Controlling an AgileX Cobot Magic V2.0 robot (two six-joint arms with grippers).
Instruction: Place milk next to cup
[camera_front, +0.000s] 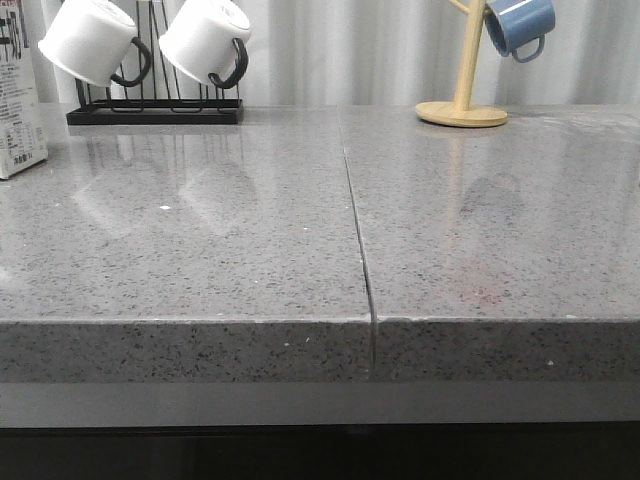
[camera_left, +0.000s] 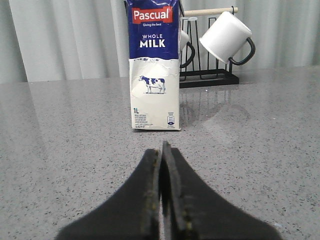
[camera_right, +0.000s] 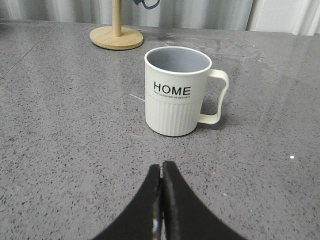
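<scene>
One grey stone counter (camera_front: 250, 250) fills my front view. The milk (camera_left: 154, 65) stands upright at its far left edge, long axis vertical, printed front facing my left gripper (camera_left: 163, 150), which is closed and empty. The cup (camera_right: 177, 92) sits upright before my right gripper (camera_right: 161, 167), likewise closed and empty.
</scene>
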